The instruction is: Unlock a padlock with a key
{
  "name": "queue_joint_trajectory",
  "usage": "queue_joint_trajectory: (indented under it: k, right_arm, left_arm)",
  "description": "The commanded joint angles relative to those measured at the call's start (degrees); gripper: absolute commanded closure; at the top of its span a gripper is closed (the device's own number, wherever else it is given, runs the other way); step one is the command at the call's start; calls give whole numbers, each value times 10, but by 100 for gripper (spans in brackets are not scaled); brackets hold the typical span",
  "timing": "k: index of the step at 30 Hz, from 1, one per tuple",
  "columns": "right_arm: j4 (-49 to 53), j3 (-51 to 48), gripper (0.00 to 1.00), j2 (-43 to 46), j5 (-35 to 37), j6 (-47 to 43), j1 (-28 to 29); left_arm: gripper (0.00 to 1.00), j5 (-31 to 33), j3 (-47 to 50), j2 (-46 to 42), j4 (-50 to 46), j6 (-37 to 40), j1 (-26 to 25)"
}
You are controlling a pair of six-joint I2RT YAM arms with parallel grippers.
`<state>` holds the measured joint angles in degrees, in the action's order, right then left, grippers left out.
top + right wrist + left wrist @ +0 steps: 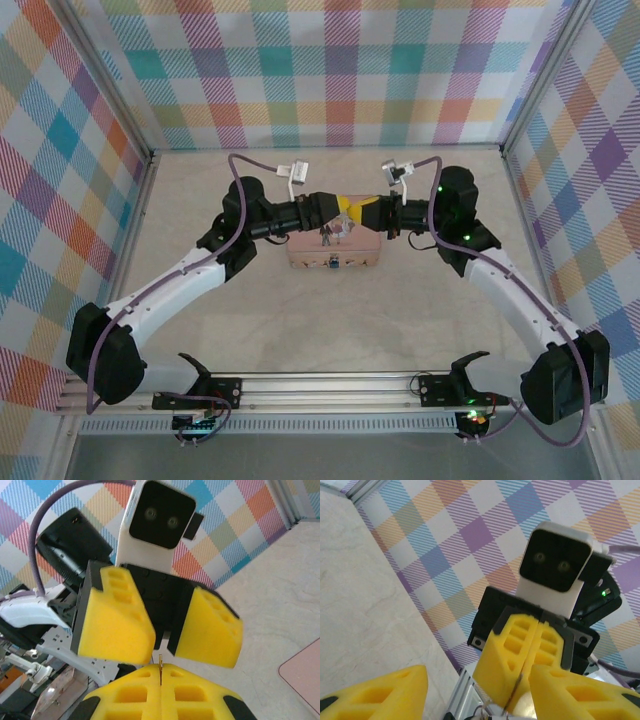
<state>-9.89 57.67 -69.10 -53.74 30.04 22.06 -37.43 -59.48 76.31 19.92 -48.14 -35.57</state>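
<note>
Above desk [330, 335] centre, over pink tin [360, 256]: I see left tool [342, 207] with fingers parted, nothing held. Padlock [333, 265], blue speck, sits at tin's near edge. Right tool [367, 212] faces left tool tip to tip, clamped tight on key [161, 661], thin sliver.

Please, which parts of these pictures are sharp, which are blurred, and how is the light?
Top external view: even, soft light, no glare; the pink rectangular tin is sharp. Left wrist view: the left gripper, at the bottom edge, looks soft; the shut right gripper is sharper. Right wrist view: the brass-coloured metal key shows only as a small sliver.
</note>
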Motion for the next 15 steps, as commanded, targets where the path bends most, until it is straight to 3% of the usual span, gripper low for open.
queue_joint_trajectory:
  k: [1, 12, 15]
  right_arm:
    - [-3, 22, 100, 0, 26, 13, -4]
    - [-7, 39, 100, -10, 29, 44, -4]
    - [-9, 39, 100, -12, 25, 47, -4]
  left_arm:
    - [44, -5, 22, -25, 25, 17, -8]
    - [45, -3, 23, -20, 8, 52, -28]
    - [50, 1, 13, -13, 6, 55, -30]
